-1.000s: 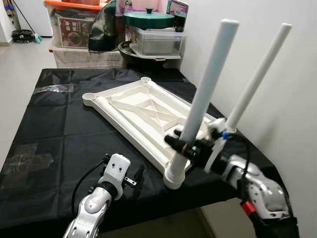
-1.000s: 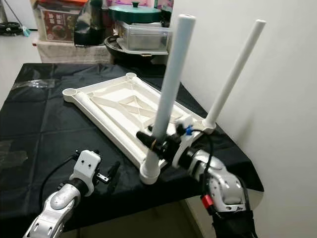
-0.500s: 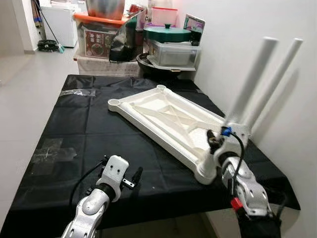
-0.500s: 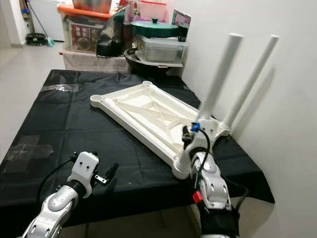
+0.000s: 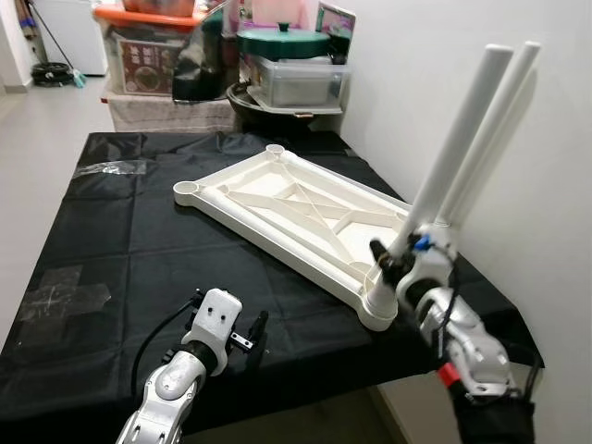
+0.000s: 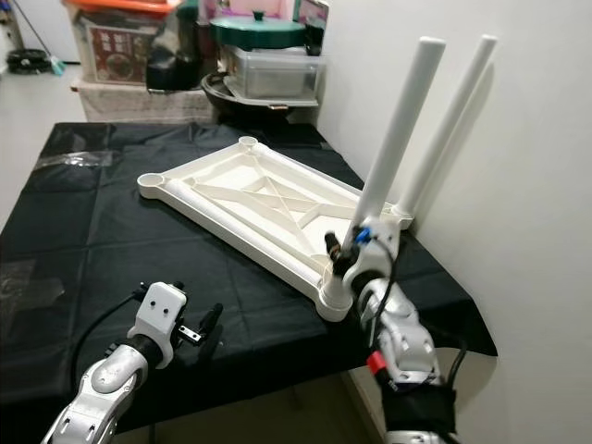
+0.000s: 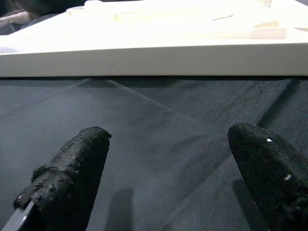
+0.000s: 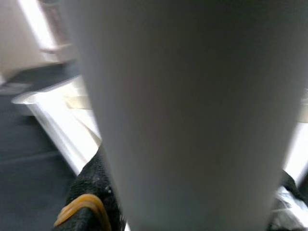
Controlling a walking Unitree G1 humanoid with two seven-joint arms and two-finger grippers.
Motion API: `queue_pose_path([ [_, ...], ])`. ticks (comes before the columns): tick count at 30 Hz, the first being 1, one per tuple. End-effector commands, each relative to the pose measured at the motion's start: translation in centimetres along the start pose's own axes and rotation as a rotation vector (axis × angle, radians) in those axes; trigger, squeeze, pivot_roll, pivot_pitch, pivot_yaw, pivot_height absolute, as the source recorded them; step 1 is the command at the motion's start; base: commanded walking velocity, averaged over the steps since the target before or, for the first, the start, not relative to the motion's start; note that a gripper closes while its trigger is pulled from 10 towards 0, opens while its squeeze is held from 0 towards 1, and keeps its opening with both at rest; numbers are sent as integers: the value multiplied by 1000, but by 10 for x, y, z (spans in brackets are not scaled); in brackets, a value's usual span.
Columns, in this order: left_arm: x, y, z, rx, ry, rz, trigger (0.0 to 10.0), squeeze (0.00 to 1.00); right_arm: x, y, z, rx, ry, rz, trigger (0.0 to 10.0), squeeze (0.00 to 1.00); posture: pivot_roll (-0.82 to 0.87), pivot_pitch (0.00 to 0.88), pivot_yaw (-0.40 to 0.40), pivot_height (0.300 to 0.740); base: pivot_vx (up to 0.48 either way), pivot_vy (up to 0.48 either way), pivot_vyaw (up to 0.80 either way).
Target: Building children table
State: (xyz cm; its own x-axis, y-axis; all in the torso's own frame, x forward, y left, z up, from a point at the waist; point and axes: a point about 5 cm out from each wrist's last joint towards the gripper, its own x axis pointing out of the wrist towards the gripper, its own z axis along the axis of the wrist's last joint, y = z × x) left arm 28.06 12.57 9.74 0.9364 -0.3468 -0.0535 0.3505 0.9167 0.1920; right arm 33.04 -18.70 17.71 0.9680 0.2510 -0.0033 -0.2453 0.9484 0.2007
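At centre frame, an upturned white tabletop [image 5: 296, 208] lay on the black-covered counter [image 5: 111, 231]. Two legs stood at its lower-right corners; the right gripper [image 5: 393, 264] clasped the nearer leg [image 5: 449, 153]. Two upper-left sockets awaited legs; the left gripper [image 5: 254, 331] hovered released, lower left.

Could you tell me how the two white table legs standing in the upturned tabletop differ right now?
The near leg is gripped low down by the right pincer; the far leg stands free. The near leg sits in the front corner socket, the far leg in the corner by the wall. Both are white tubes leaning the same way.
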Motion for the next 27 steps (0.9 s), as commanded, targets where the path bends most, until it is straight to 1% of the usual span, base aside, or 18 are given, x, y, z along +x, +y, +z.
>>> queue_pose_path([
  [1, 2, -3, 0, -5, 2, -14, 10000, 0, -5, 21, 4, 3, 2, 240, 10000, 0, 71, 0, -114, 740, 0, 0, 0],
  [2, 2, -3, 1, -5, 1, -16, 10000, 0, -15, 29, 1, -50, 49, 400, 10000, 0, 76, 0, -118, 740, 0, 0, 0],
  [3, 3, -3, 1, -4, 0, -17, 10000, 0, -22, 33, -3, -84, 87, 495, 10000, 0, 76, 0, -118, 740, 0, 0, 0],
  [4, 3, -3, 1, -4, -2, -16, 10000, 0, -28, 35, -9, -110, 129, 565, 10000, 0, 78, 0, -121, 740, 0, 0, 0],
  [6, 3, -2, 1, -4, -2, -15, 10000, 0, -30, 35, -12, -121, 153, 589, 10000, 0, 80, 0, -122, 740, 0, 0, 0],
  [7, 3, -2, 1, -3, -3, -13, 10000, 0, -28, 33, -17, -135, 173, 577, 6275, 0, 80, 0, -122, 740, 0, 0, 0],
  [8, 3, -2, 1, -3, -3, -13, 10000, 0, -28, 33, -17, -135, 173, 577, 6275, 0, 80, 0, -122, 740, 0, 0, 0],
  [9, 3, -1, 1, -3, -3, -12, 10000, 0, -27, 32, -20, -145, 185, 568, 0, 0, 80, 0, -122, 740, 0, 0, 0],
  [11, 2, -1, 1, -2, -2, -9, 10000, 0, -5, 3, -37, -136, 247, 194, 0, 0, 85, 0, -120, 740, 0, 0, 0],
  [13, 2, 0, 1, 0, -2, -9, 10000, 0, 2, -22, -46, -89, 256, -158, 0, 0, 86, 0, -120, 740, 0, 0, 0],
  [14, 2, 0, 1, 0, -2, -9, 10000, 0, 2, -22, -46, -89, 256, -158, 0, 0, 86, 0, -120, 740, 0, 0, 0],
  [16, 1, 0, 1, 1, -2, -9, 10000, 0, -1, -33, -47, -33, 225, -325, 0, 0, 83, 0, -116, 740, 0, 0, 0],
  [18, 1, 0, 1, 1, 0, -11, 10000, 0, -14, -37, -54, -2, 214, -493, 0, 0, 82, 0, -115, 740, 0, 0, 0],
  [20, 1, -1, 1, 2, 1, -14, 10000, 0, -22, -32, -60, 2, 226, -546, 0, 0, 83, 0, -115, 740, 0, 0, 0],
  [23, 1, -1, 1, 2, 1, -15, 10000, 0, -27, -28, -63, 2, 236, -570, 0, 0, 83, 0, -115, 740, 0, 0, 0],
  [24, 1, -2, 1, 2, 1, -16, 10000, 0, -28, -13, -66, -7, 252, -516, 0, 0, 85, 0, -115, 740, 0, 0, 0],
  [25, 1, -1, 1, 2, 2, -16, 10000, 0, -25, 0, -67, -5, 263, -448, 10000, 0, 85, 0, -115, 740, 0, 0, 0],
  [27, 1, -1, 0, 1, 3, -15, 10000, 0, -15, 24, -59, -39, 213, -284, 10000, 0, 77, 0, -111, 740, 0, 0, 0],
])
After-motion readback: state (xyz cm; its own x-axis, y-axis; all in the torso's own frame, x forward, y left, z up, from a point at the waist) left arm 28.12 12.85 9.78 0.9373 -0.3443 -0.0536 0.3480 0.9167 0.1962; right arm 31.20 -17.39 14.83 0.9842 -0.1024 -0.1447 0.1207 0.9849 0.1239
